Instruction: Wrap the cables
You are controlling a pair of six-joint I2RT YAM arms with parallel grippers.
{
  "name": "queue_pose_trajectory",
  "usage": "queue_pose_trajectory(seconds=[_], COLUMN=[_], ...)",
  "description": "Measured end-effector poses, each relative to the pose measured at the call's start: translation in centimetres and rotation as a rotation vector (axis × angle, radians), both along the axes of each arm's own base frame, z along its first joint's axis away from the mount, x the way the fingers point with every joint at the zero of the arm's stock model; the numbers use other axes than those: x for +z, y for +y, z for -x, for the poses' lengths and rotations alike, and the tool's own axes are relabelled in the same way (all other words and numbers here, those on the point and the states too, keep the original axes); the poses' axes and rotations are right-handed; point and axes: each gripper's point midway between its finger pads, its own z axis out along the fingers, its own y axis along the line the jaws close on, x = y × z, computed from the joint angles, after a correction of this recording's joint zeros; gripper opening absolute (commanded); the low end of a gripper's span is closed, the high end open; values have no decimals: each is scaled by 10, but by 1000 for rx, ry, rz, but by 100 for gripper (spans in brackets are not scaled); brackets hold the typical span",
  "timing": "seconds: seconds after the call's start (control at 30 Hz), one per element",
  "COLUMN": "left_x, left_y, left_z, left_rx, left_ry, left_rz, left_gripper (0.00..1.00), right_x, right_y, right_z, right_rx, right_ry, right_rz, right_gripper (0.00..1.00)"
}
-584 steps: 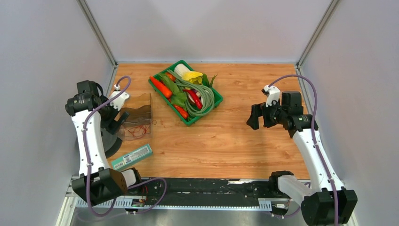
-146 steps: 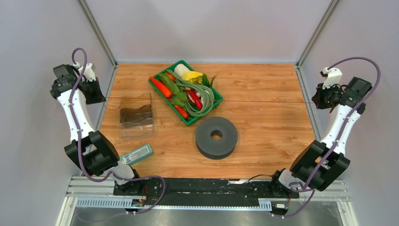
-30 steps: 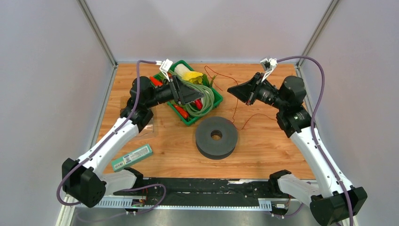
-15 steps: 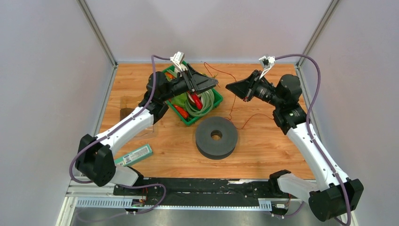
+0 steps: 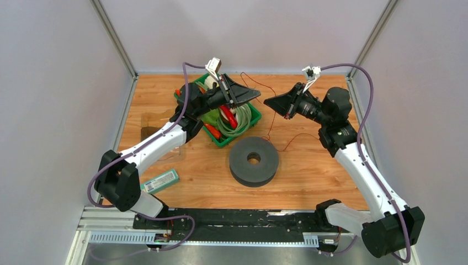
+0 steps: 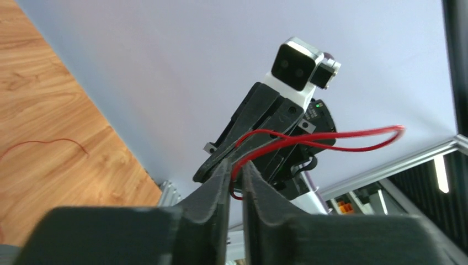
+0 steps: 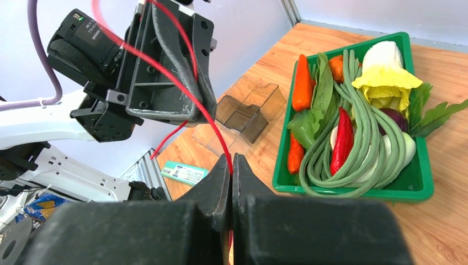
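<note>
Two grippers meet in the air over the middle of the table. Your left gripper [image 5: 255, 92] hangs above the green tray [image 5: 222, 143] of play veggies, its jaws squeezed on the thin red wire [image 6: 396, 130]. Just to its right, your right gripper [image 5: 267, 101] points back at it, jaws pressed tight on the same wire. Below them the wire droops down and lies loose on the wood beside the grey ring [image 5: 243, 165].

Legible text: none. Teal box [image 5: 160, 180] on the desk [image 5: 309, 165] bears printing, too small and blurred to read.
</note>
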Motion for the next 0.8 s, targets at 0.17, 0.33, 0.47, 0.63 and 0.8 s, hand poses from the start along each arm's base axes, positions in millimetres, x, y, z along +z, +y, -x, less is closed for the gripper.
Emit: queue_pose_trajectory(seconds=[0.17,0.33,0.47,0.63,0.8], left_x=[-15,-70,-94,-80,-102], left_y=[12,69,105,111,134], left_z=[-14,-54,-57,-39,-36], left_rx=[39,180,204,143,108], left_ry=[8,55,-78,-493,-920], left_rz=[-32,-276,-600,-935,-1274], left_gripper=[0,0,0,0,0], right_x=[-9,-30,-46,-67,-75], right_y=[-3,-38,-71,-101,-105], right_z=[0,-7,-13,-14,-3], right_rx=[-8,-88,-132,-109,-25], right_ry=[15,20,-4,-18,-27], right_rz=[33,152,307,485,565], right_gripper=[0,0,0,0,0])
